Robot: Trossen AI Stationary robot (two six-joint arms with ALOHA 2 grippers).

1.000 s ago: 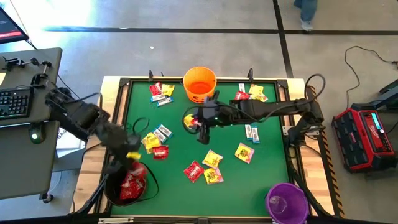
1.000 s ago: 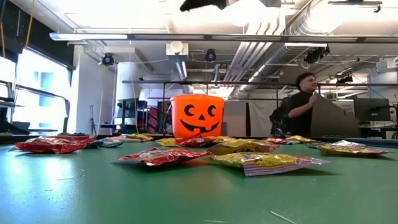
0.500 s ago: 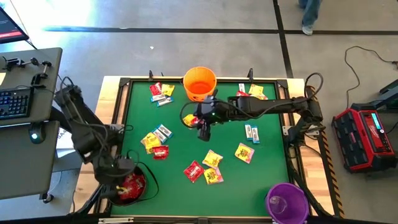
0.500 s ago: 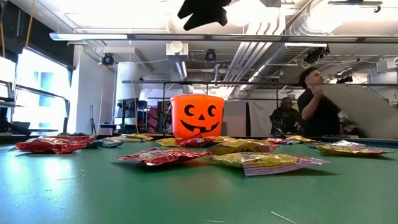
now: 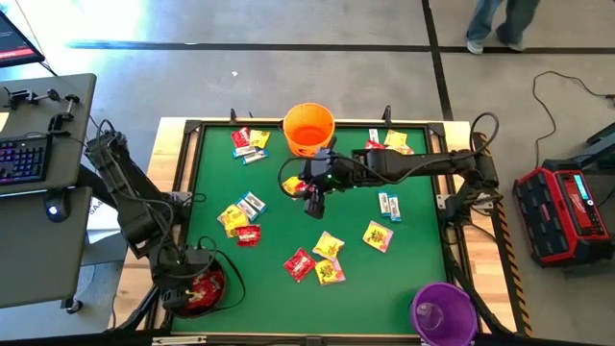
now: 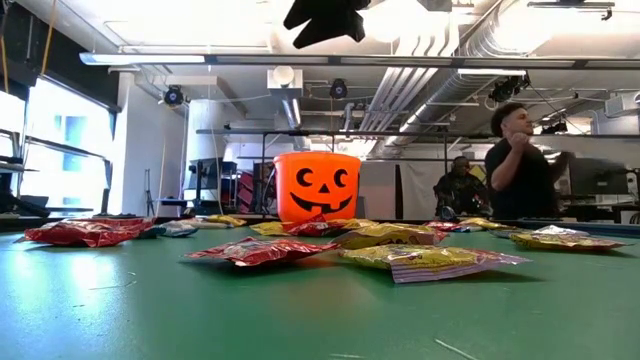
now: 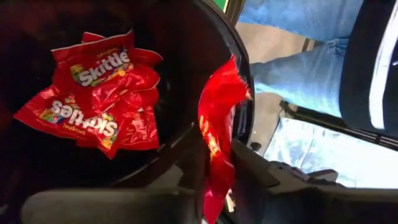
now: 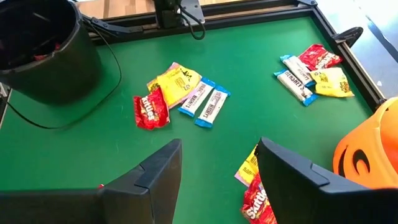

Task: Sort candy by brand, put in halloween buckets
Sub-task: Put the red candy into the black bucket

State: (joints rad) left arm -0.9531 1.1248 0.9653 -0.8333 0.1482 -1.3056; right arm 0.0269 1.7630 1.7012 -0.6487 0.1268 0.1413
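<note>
The black bucket [image 5: 197,288] stands at the table's near left corner with red Skittles packets [image 7: 99,93] lying in it. My left gripper [image 5: 190,279] hangs over its rim [image 7: 239,74], shut on a red candy packet [image 7: 217,124]. The orange bucket [image 5: 308,130] with a pumpkin face [image 6: 317,186] stands at the far edge. The purple bucket [image 5: 443,312] is at the near right corner. My right gripper [image 5: 312,199] hovers open above the table near the orange bucket, over a yellow and a red packet [image 8: 254,186]. My left gripper has the red packet's lower part [image 7: 214,165] pinched between its two fingers [image 7: 189,155]. The fingers slant down from above. The packet stands on edge between them, clear of the table, its crumpled free end [image 7: 227,87] reaching to the bucket's rim.
Loose candy lies in groups on the green mat: far left [image 5: 248,142], left of centre [image 5: 240,219], near centre [image 5: 317,259], far right [image 5: 387,144] and right [image 5: 377,235]. A desk with a keyboard [image 5: 24,159] stands to the left. A person's jeans [image 7: 298,68] show beside the black bucket.
My left gripper has gone from the mat's left side toward the near edge and down over the black bucket, rolling as it went, carrying the packet with it. My right gripper has sunk a little and otherwise kept its place.
</note>
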